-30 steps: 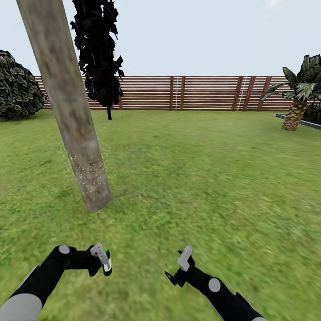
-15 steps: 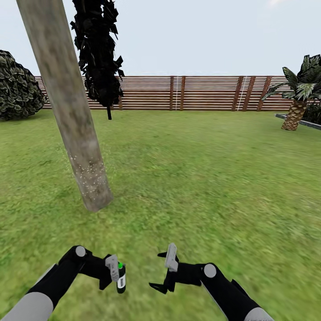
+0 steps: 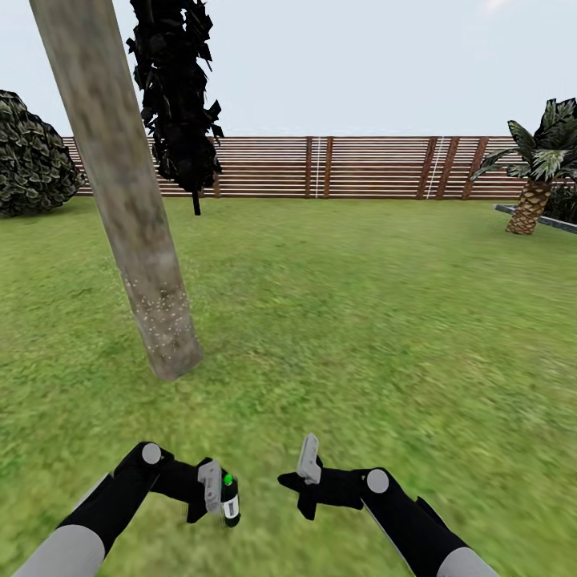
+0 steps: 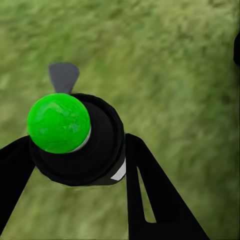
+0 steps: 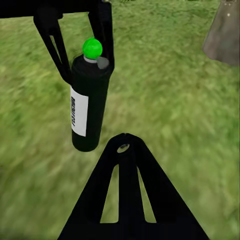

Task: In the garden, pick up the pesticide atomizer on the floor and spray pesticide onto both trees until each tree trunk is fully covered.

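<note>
Item: spray can (image 3: 231, 506), black body, white label, green button on top. Location: 6 o'clock in the head view, low over the grass (image 3: 361, 320), hanging upright from the left claw (image 3: 218, 495). The fingers pinch it just under the cap, one each side; this high hold probably leaves the button free to be pressed.

Item: right claw (image 3: 303, 479), carrying nothing, just beside the can at its 3 o'clock. Its fingers look pressed together; likely placed to reach the button.

Item: tree trunk (image 3: 120, 184), pale, leaning, at 10 o'clock, well apart from the can. White speckles mark its base, the upper part looks bare.

Backdrop: slat fence (image 3: 361, 167); palm (image 3: 535, 176) at 2 o'clock.
</note>
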Robot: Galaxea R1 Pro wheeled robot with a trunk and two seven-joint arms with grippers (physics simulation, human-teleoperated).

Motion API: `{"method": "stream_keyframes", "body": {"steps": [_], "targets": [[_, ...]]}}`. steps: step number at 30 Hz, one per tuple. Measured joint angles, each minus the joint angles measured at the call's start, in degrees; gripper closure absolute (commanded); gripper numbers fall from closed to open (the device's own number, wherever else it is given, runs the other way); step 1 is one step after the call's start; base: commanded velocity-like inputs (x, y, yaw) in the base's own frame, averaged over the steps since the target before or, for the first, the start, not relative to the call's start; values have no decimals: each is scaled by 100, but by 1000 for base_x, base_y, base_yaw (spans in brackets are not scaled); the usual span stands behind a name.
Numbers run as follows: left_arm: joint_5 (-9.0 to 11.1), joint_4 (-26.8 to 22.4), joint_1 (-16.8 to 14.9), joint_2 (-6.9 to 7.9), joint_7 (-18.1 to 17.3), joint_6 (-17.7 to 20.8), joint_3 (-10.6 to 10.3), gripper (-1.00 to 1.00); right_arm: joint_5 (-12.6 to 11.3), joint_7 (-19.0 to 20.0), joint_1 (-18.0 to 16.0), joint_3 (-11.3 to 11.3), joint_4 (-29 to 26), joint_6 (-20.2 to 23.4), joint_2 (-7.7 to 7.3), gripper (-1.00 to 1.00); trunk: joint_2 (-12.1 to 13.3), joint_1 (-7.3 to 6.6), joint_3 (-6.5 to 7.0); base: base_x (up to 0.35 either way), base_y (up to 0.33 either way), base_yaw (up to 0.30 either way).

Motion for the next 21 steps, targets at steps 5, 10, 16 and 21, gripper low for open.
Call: {"method": "stream_keyframes", "body": {"steps": [5, 10, 16, 21], "targets": [[8, -13, 0, -132, 0, -33, -1, 100, -2, 1, -5, 0, -95, 0, 2, 100, 0, 0, 0, 0, 0, 0], [-25, -40, 0, -241, 2, -45, -9, 100, -2, 1, -6, 0, -100, 1, 17, 100, 0, 0, 0, 0, 0, 0], [-123, -47, 0, -447, 3, -21, -20, 100, -2, 0, -6, 0, -101, 3, 24, 100, 0, 0, 0, 0, 0, 0], [-227, -59, 0, -575, 8, 6, -126, 100, -2, -2, -6, 8, -101, 3, 32, 100, 0, 0, 0, 0, 0, 0]]}}
